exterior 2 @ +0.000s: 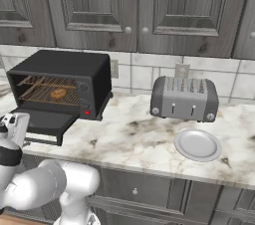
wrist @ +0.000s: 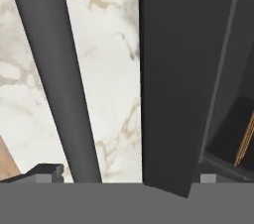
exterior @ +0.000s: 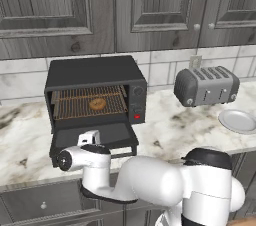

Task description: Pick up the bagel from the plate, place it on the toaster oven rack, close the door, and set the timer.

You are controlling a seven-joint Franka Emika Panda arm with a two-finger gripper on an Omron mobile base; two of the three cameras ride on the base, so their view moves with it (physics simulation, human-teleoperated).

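Note:
The bagel (exterior: 97,103) (exterior 2: 58,93) lies on the toaster oven rack (exterior: 75,102) (exterior 2: 45,92) inside the black oven. The door (exterior: 117,135) (exterior 2: 50,119) hangs dropped open, nearly flat. My gripper (exterior: 90,137) (exterior 2: 19,128) (wrist: 128,174) is open at the door's front edge. In the hand view the bar handle (wrist: 59,69) and the door panel (wrist: 178,69) both run between my fingertips (wrist: 47,171), with marble showing between them. A sliver of the rack (wrist: 245,139) shows at the right. The plate (exterior: 239,120) (exterior 2: 197,145) sits bare on the counter to the right.
A silver toaster (exterior: 206,86) (exterior 2: 184,98) stands against the tiled wall between oven and plate. The oven's knobs (exterior: 138,91) (exterior 2: 83,88) and red button (exterior: 137,116) are on its right panel. Grey cabinets hang above the marble counter (exterior: 170,130).

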